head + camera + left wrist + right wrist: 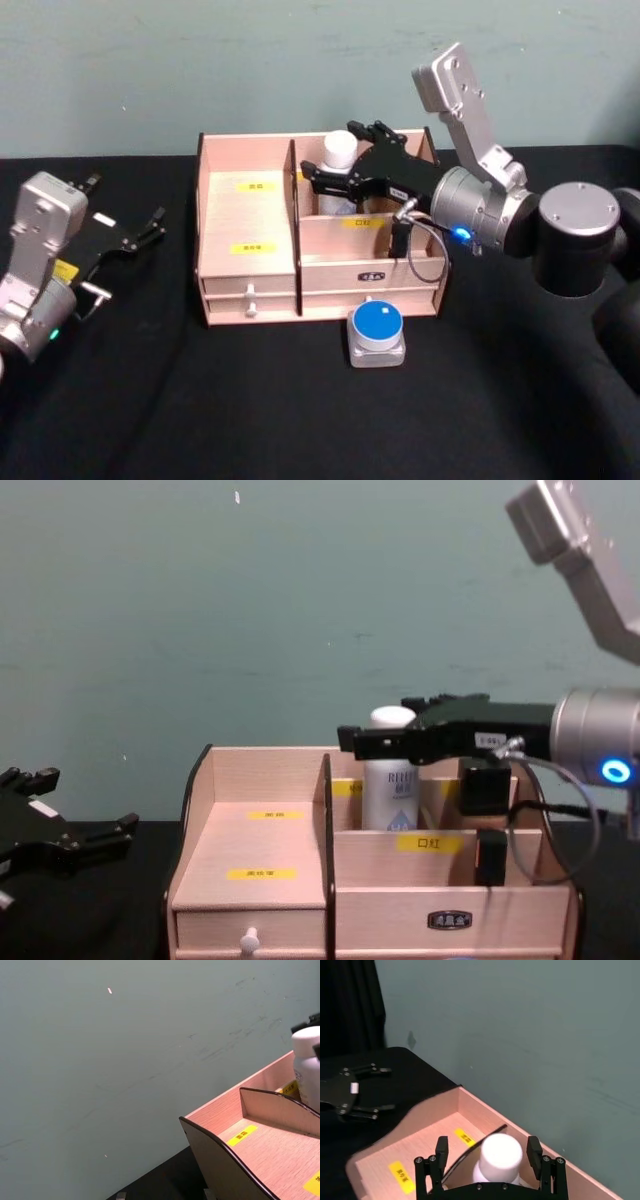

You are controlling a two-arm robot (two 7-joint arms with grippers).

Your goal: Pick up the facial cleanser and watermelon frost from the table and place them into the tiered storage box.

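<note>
Sitting nearest on black table (200, 400), just before pale wooden stepped storage box (225, 215): blue-lidded squat white container (378, 325), untouched. Farther back, white capped bottle (390, 780) upright in rear compartment. Right gripper (487, 1144) straddles cap, fingers spread, not clamping. Risk: sideways pull-out snags cap, tips bottle. Left gripper (128, 205) parked far left, spread open.

The bottle (340, 155) stands in the box's (225, 215) rear middle compartment. A small jar (377, 335) sits on the table (200, 400) before the box.

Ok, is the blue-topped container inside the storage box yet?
No, the blue-topped container sits on the table in front of the tiered storage box.
</note>
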